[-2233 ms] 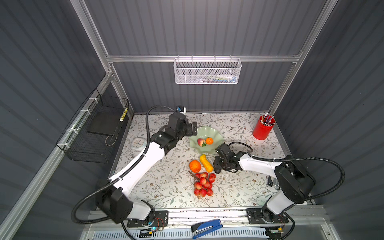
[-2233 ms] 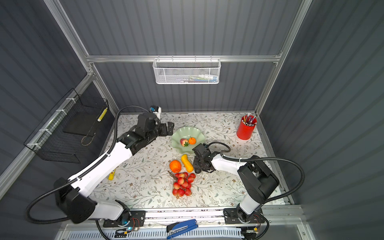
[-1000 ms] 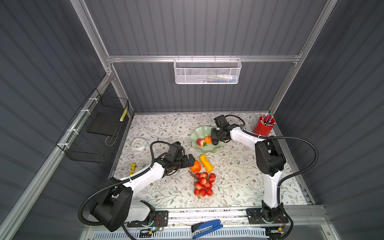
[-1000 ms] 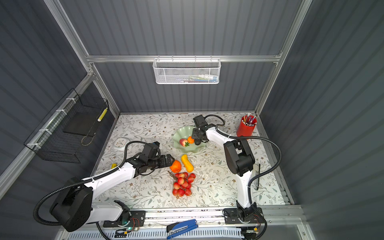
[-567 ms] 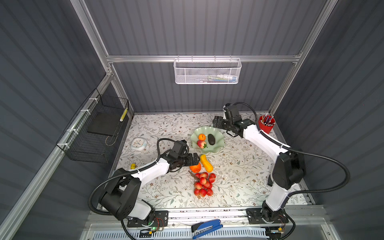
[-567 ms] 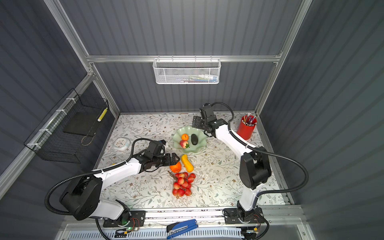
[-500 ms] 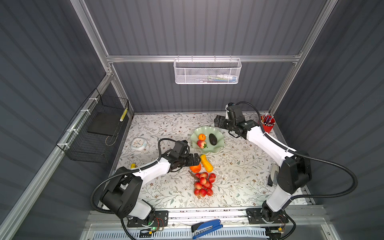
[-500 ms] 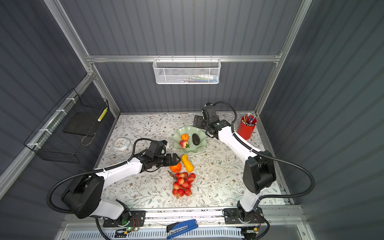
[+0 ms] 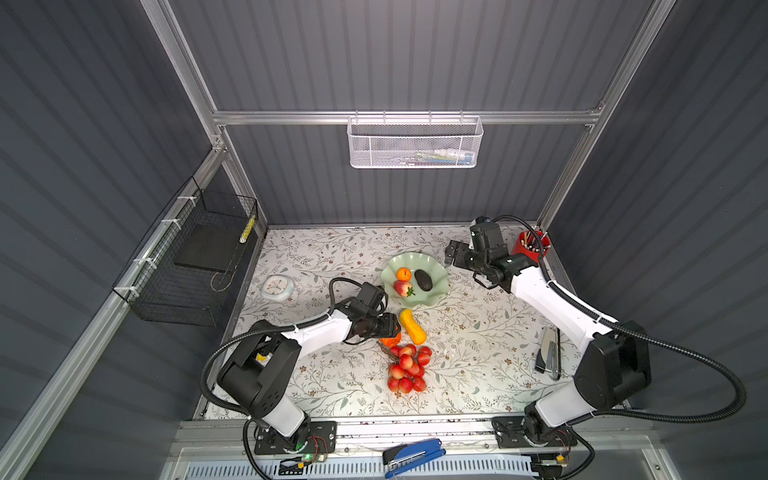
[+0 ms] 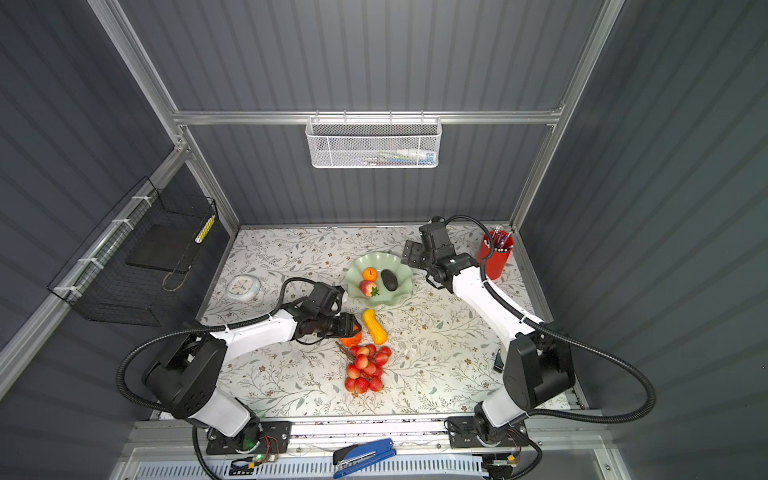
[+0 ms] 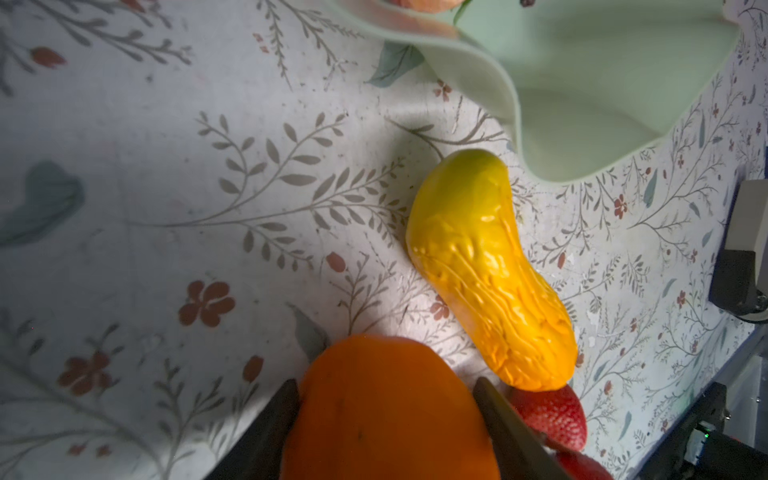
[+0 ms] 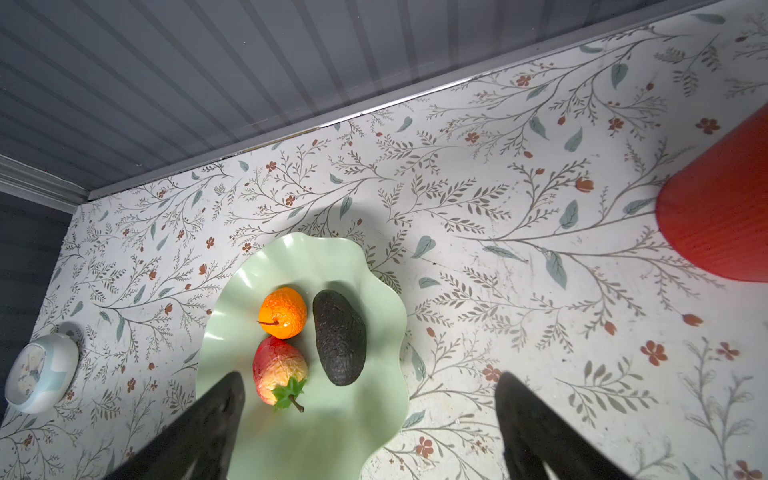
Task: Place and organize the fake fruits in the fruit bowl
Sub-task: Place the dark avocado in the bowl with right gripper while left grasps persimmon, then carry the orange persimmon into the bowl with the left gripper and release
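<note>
- Now left gripper (image 9: 390, 327) pinches the round orange fruit (image 11: 386, 419) near its fingertips (image 11: 284, 401); we fear a slip on lifting.
- Ridged yellow fruit (image 11: 486, 266) just beside one finger: knock risk.
- Right gripper (image 9: 452, 252) wide, empty, beside the fruit bowl (image 9: 436, 287).

Dark grey striped walls (image 9: 415, 62) stand round the table (image 9: 316, 257) — its top is white with little leaves and flowers. A white wire basket (image 9: 415, 145) hangs on the back wall, a black wire basket (image 9: 187, 270) on the left wall.
</note>
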